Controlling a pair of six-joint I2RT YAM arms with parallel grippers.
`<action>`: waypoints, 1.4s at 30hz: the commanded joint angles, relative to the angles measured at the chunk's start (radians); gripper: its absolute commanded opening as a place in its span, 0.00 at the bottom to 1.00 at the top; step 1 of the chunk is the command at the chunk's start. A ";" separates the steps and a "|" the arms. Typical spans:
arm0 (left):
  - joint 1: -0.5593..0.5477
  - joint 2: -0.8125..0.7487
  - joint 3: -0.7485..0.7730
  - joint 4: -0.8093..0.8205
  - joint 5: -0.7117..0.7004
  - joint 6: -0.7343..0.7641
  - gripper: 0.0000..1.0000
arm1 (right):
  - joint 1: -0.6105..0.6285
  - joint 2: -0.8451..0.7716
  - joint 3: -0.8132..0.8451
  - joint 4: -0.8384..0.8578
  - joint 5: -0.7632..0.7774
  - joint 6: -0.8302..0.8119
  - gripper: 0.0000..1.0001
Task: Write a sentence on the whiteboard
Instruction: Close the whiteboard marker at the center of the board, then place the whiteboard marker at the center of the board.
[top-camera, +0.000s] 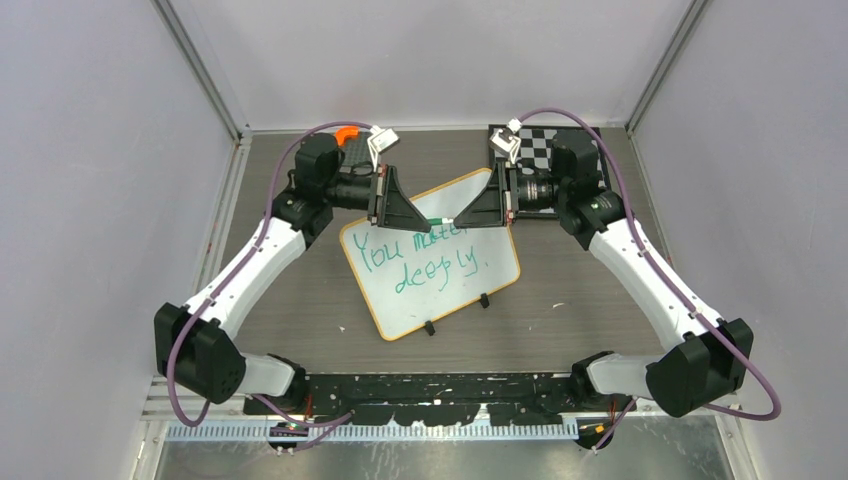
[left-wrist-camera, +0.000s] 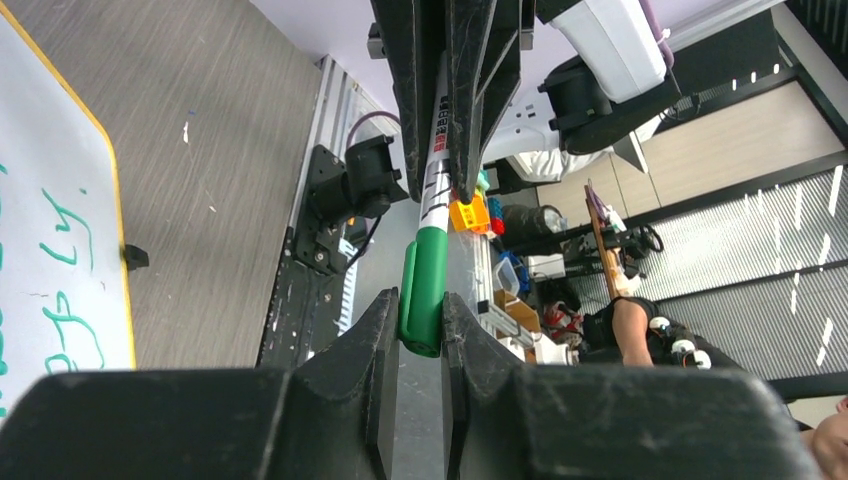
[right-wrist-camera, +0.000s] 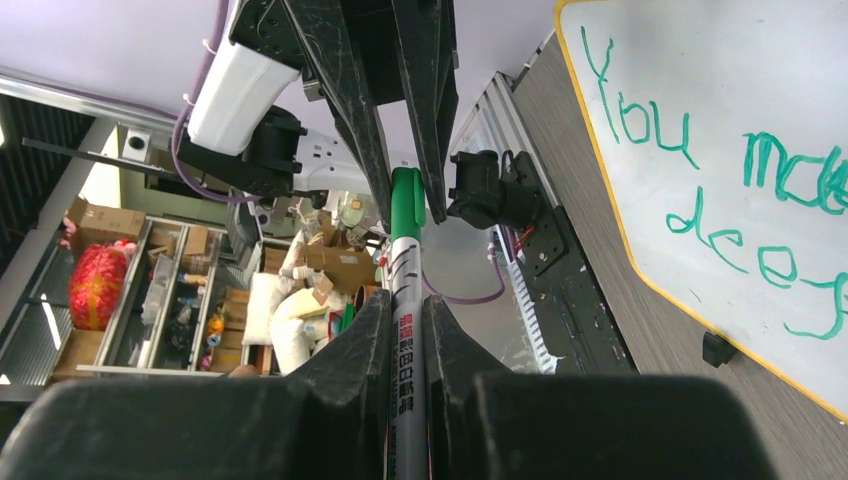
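The whiteboard (top-camera: 440, 300) lies tilted on the table, with the green sentence (top-camera: 425, 258) "You matter deeply." in two lines. Both grippers hover above its top edge, facing each other, with a marker (top-camera: 447, 221) held level between them. My left gripper (top-camera: 425, 221) is shut on the marker's green cap (left-wrist-camera: 424, 285). My right gripper (top-camera: 464, 220) is shut on the white marker barrel (right-wrist-camera: 405, 275). The cap (right-wrist-camera: 406, 200) sits on the barrel's end. The board (right-wrist-camera: 720, 60) and its writing (right-wrist-camera: 640, 125) show in the right wrist view; the board's edge (left-wrist-camera: 40, 150) shows in the left wrist view.
A black-and-white chequered board (top-camera: 545, 145) lies at the back right behind the right arm. A small orange object (top-camera: 346, 133) sits at the back left. Grey walls enclose the table on three sides. A black rail (top-camera: 440, 385) runs along the near edge.
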 joint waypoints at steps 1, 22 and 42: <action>-0.054 0.015 0.051 0.084 -0.013 -0.018 0.00 | 0.060 0.005 0.032 0.012 0.033 -0.019 0.00; 0.003 -0.031 0.093 -0.478 -0.015 0.379 0.00 | -0.122 0.033 0.436 -0.920 0.266 -0.917 0.69; -0.039 0.034 0.084 -0.560 -0.040 0.395 0.00 | 0.311 0.097 0.590 -1.037 0.824 -1.243 0.68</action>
